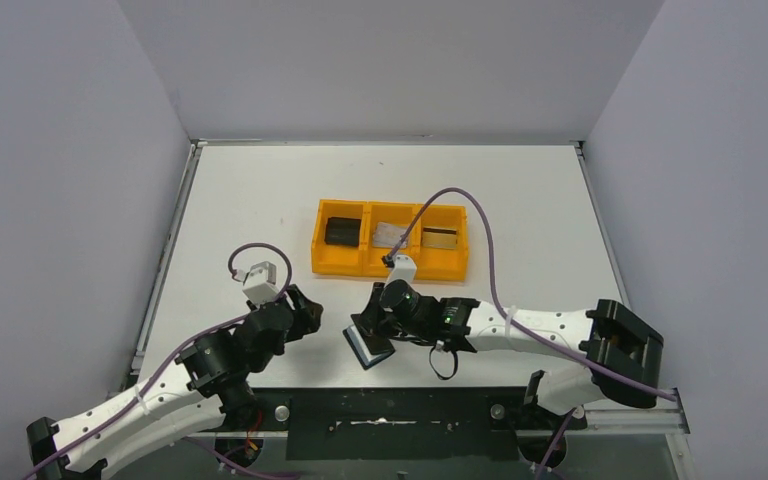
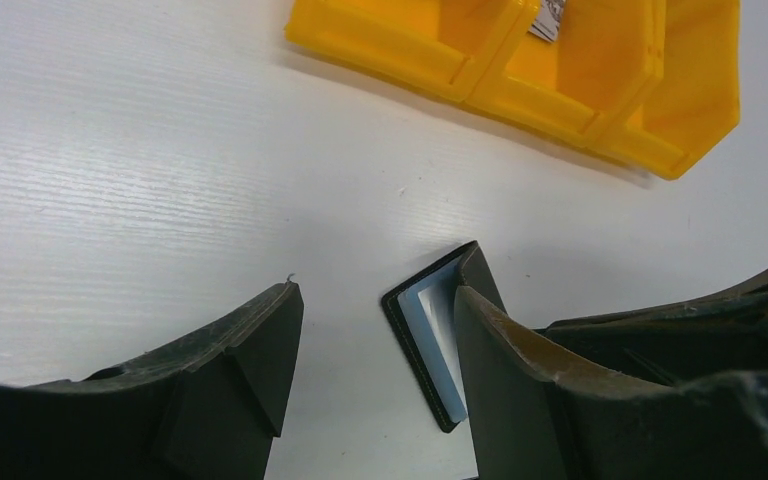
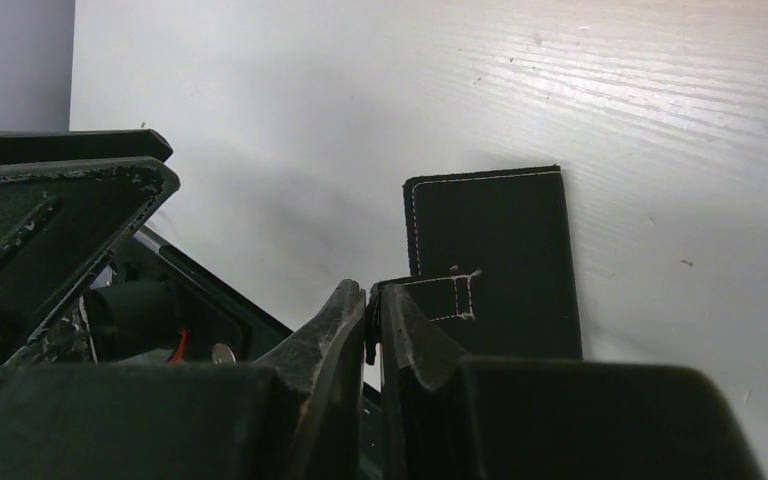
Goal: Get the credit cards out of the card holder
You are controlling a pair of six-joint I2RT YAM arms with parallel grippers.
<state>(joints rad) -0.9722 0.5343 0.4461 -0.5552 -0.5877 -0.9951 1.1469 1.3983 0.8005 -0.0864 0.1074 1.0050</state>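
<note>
Tabletop (image 1: 260,200): card holder (image 1: 370,346) held above it by right gripper

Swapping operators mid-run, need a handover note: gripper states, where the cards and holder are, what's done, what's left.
Right gripper: shut on the small tab of the flat black bifold card holder, held between the arms on the near side of the orange three-compartment tray.
Left gripper: open, empty, close to the holder.
Cards: thin silvery-grey card in the tray's middle compartment, gold card with dark stripe in its right one.
Done: both visible cards are out.
Left: cannot tell whether the pockets hold more; check, then release the holder.
</note>
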